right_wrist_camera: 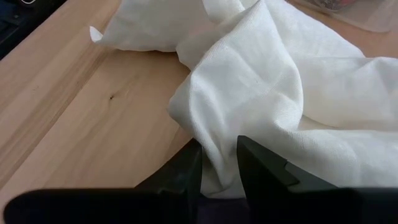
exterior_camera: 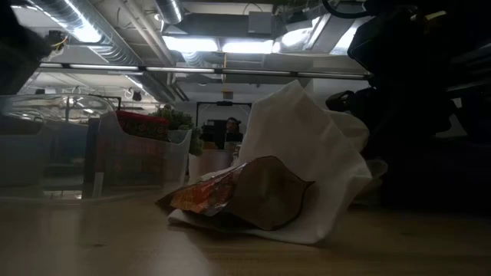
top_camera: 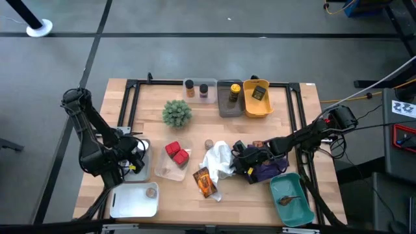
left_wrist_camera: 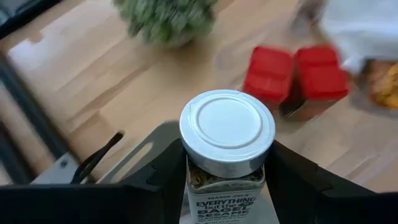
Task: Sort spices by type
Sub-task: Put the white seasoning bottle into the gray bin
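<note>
the left gripper [left_wrist_camera: 227, 180] sits at the left edge of the table, its jaws closed on a clear jar with a white cap [left_wrist_camera: 227, 134], so the step in hand looks like carrying this jar to its group. the next move calls for choosing a home for it: two slim jars [top_camera: 196, 89] stand along the far edge, beside a grey bin [top_camera: 226, 107] and a yellow bin [top_camera: 257, 107], and that seems the likeliest spot, though a white tray [top_camera: 133, 205] holding a round brown disc [top_camera: 151, 192] lies just beside the arm. the green ball plant [top_camera: 177, 113] stands between the gripper and the far jars, so the path should swing around it. two red tins [top_camera: 174, 152] rest in a clear tray near the middle, with an orange foil packet [top_camera: 205, 182] close by. the right gripper [right_wrist_camera: 219, 163] is down at the white cloth [top_camera: 218, 161], jaws part open and holding nothing, over the purple cloth [top_camera: 266, 172]; spices may lie hidden under either. a teal bin [top_camera: 292, 201] sits at the near right.
</note>
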